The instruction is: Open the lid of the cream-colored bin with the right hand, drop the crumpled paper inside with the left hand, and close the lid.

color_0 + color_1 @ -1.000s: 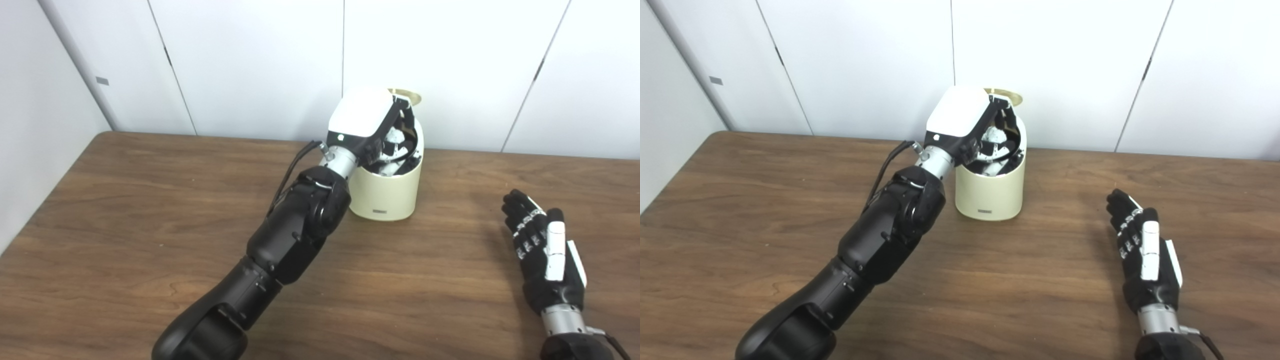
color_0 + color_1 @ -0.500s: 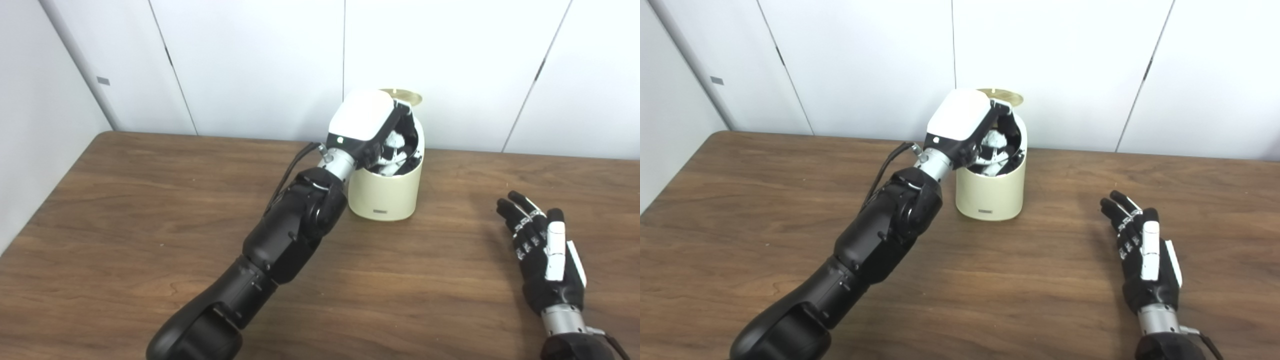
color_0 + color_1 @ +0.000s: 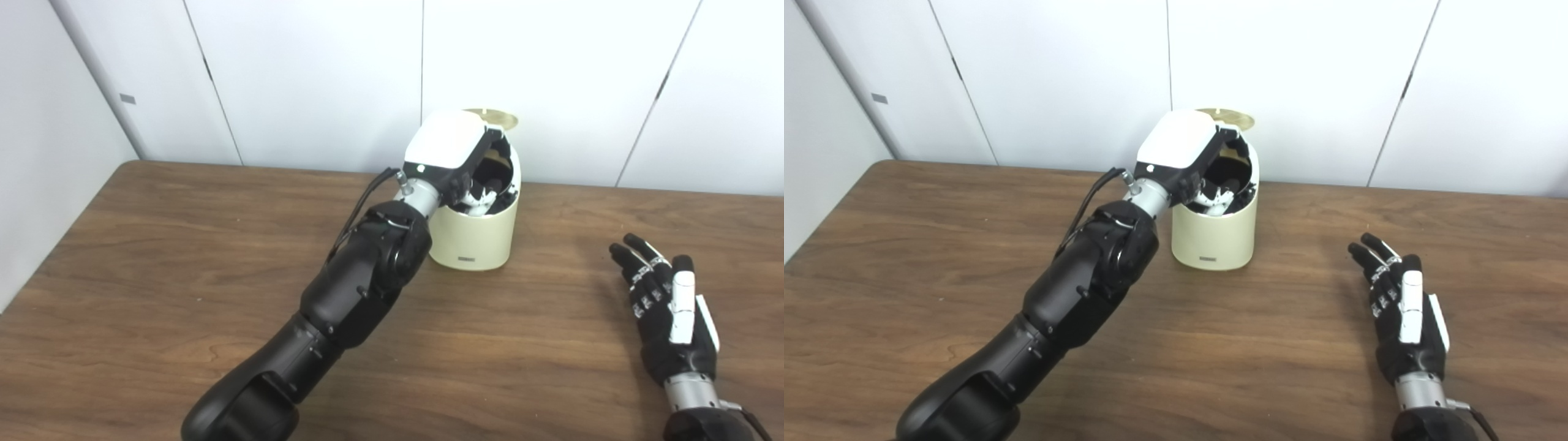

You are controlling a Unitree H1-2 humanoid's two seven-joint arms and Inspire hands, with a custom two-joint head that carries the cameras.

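Note:
The cream-colored bin (image 3: 471, 236) stands at the table's back edge, its round lid (image 3: 497, 116) tipped up and open behind it. My left hand (image 3: 444, 144) is over the bin's mouth, white back facing up. Its fingers (image 3: 481, 196) are slightly open and reach down inside the rim. No crumpled paper shows in the hand; the bin's inside looks dark. My right hand (image 3: 667, 312) is held open and empty above the table, well to the right of the bin and apart from it.
The brown wooden table (image 3: 184, 257) runs to a white panelled wall (image 3: 306, 73) just behind the bin. My left forearm (image 3: 361, 282) crosses the table's middle on a slant toward the bin.
The white crumpled paper seen in my left hand's fingers over the bin is no longer visible. The fingers have opened slightly and dipped lower into the bin. The right hand has barely moved.

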